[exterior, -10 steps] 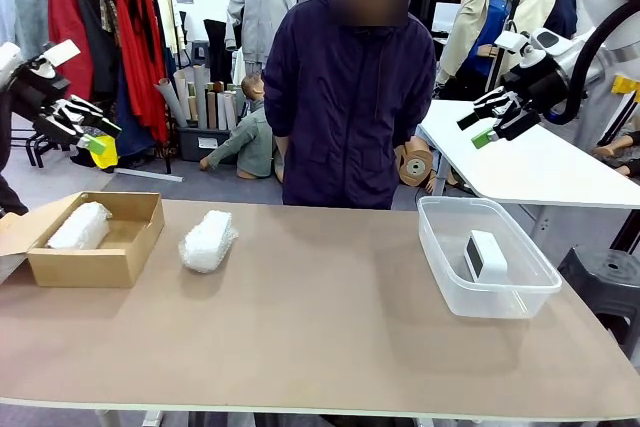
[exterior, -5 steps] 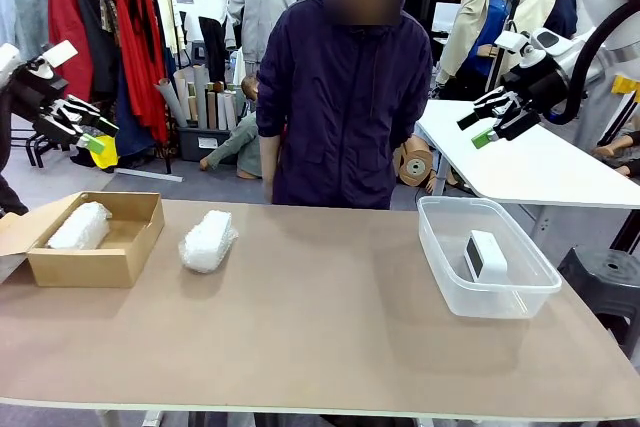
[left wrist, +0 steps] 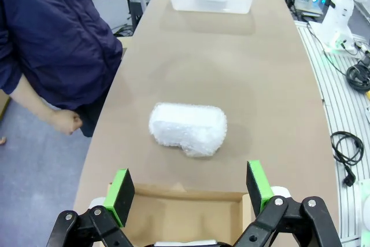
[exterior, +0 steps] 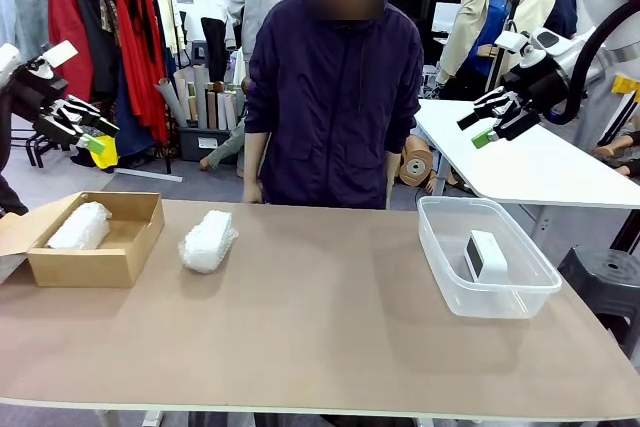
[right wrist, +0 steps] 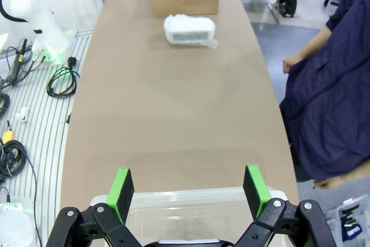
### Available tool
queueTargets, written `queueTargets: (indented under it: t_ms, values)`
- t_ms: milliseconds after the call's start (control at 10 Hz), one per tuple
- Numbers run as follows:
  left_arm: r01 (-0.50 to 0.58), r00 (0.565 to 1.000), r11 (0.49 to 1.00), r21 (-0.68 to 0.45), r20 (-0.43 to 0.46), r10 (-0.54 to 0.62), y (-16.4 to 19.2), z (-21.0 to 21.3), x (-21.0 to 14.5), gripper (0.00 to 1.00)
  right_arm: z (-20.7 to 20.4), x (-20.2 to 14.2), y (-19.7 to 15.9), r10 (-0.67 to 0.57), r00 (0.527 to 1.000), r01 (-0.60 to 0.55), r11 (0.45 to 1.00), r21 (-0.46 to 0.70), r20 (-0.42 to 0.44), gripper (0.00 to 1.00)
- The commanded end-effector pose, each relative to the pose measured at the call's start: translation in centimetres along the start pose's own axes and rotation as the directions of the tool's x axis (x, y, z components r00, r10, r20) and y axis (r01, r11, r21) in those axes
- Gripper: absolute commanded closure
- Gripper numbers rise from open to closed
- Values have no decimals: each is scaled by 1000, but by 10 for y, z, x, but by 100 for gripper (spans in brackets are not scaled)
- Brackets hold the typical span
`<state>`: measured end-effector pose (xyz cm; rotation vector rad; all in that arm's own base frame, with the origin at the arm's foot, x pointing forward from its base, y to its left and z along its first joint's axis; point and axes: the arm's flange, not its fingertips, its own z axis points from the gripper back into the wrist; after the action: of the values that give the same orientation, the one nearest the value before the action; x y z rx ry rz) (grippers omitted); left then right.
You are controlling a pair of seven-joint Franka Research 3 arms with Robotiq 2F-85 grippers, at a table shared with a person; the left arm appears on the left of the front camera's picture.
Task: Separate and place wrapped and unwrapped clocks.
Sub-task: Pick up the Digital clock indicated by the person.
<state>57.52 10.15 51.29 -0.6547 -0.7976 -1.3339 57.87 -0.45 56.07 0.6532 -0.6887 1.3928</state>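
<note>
Bubble-wrapped clock lies just right of the cardboard box; I'd bring my left gripper, jaws apart, down across its narrow width, squeezing gently. Right gripper hangs spread too.

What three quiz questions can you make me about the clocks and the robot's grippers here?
1. True or false: the bare clock lies inside the clear tub.
2. Where is the wrapped clock that is outside the cardboard box? A: on the table beside the box. B: inside the tub. C: on top of the tub.
3. Fill in: the left gripper and the right gripper both have their jaws ____.
Key: 1 true; 2 A; 3 open.
</note>
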Motion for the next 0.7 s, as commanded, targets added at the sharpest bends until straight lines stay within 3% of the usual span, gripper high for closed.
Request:
queueTargets:
  t_ms: [0,600]
  values:
    - [-2,1000,1000,-7,2,2,-2,0,0,0,0,2,3,9,1000,-9,1000,5,-17,0]
    - [-2,1000,1000,-7,2,2,-2,0,0,0,0,2,3,9,1000,-9,1000,5,-17,0]
